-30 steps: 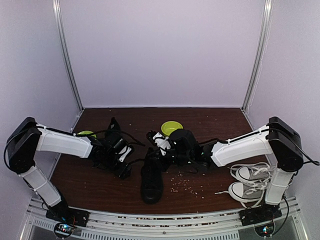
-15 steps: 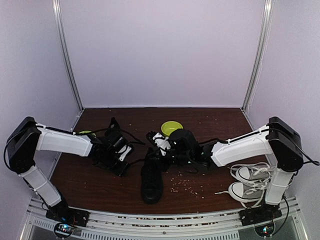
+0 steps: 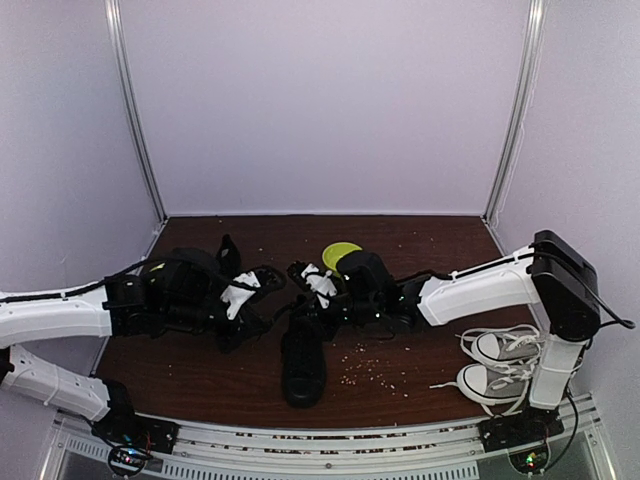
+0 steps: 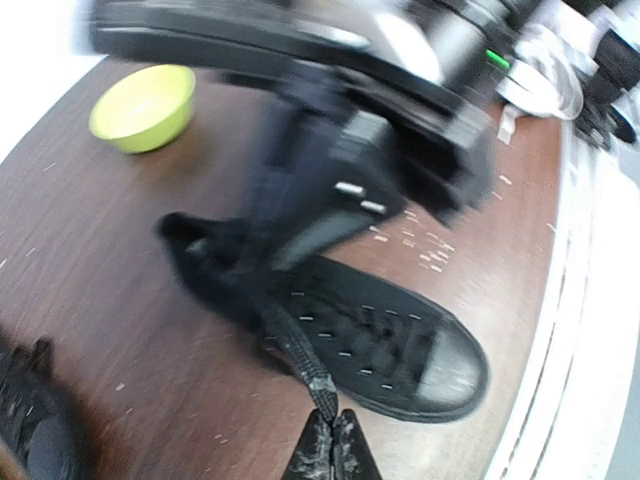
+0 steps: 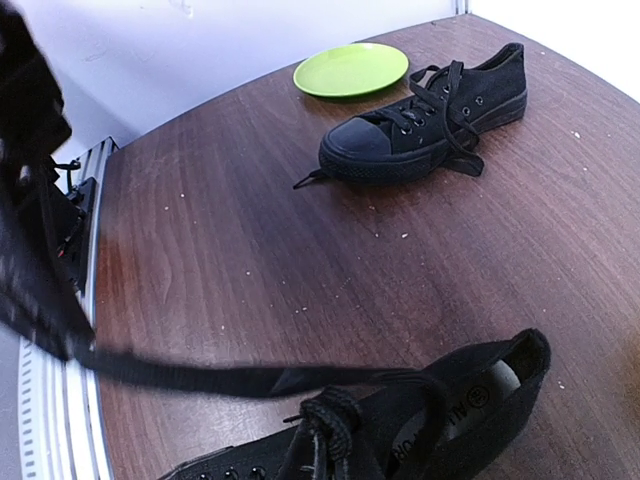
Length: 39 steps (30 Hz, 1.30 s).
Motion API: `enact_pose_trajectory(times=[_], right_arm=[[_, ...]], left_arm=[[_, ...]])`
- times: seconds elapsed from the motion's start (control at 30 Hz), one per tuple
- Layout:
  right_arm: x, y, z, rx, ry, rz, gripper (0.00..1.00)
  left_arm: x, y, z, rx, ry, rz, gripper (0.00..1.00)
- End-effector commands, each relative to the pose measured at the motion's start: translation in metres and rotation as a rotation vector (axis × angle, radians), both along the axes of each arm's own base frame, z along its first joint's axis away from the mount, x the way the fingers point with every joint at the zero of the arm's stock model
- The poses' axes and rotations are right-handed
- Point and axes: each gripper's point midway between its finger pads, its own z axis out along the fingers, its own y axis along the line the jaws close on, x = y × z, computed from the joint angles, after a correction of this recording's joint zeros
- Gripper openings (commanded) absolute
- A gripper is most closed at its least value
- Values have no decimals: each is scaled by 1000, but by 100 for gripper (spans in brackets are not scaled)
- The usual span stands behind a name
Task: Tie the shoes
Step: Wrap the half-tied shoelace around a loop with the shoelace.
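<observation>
**Black Sneaker: Lace Pinched**

Matte canvas low-top shoe, smooth rounded toe cap, mid-table on dark wood table. Flat woven lace pinched by left gripper. Right gripper pressed shut; contents indiscernible. Second shoe beside round green plate.

Looks like a robot lab test booth: plain pale walls, metal corner posts, 2 arms bolted to a rail edging a brown table
</observation>
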Motion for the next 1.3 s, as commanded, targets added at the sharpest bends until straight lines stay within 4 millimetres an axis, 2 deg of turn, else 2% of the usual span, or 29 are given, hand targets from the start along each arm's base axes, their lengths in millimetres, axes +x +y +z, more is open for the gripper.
enact_pose_trajectory(times=[0.0,0.23,0.33,0.43,0.5,0.57,0.6,0.63,0.87,1.13,1.27], right_arm=[[0,9,8,38,33,46,0],[0,8,9,41,66,68,0],[2,8,6,41,77,68,0],[5,8,5,42,85,70,0],[5,8,2,31,86,75,0],[4,8,0,22,91,86,0],[3,8,0,19,93,92,0],[3,8,0,16,94,96,0],[3,5,-1,9,92,115,0],[2,3,-1,-5,88,125,0],[1,2,-3,-12,86,134,0]], left_arm=[[-24,-25,14,-47,-42,-224,0],[-44,-20,-3,80,-5,-385,0],[-52,-27,-1,76,-11,-481,0],[-53,-46,-1,96,-74,-604,0],[-47,-66,-4,132,-149,-674,0],[-47,-88,-22,194,-173,-750,0],[-50,-96,-19,204,-187,-802,0],[-53,-99,-28,234,-161,-845,0],[-36,-118,-23,252,-301,-870,0],[-2,-151,-40,369,-433,-727,0],[-4,-154,-35,336,-419,-695,32]])
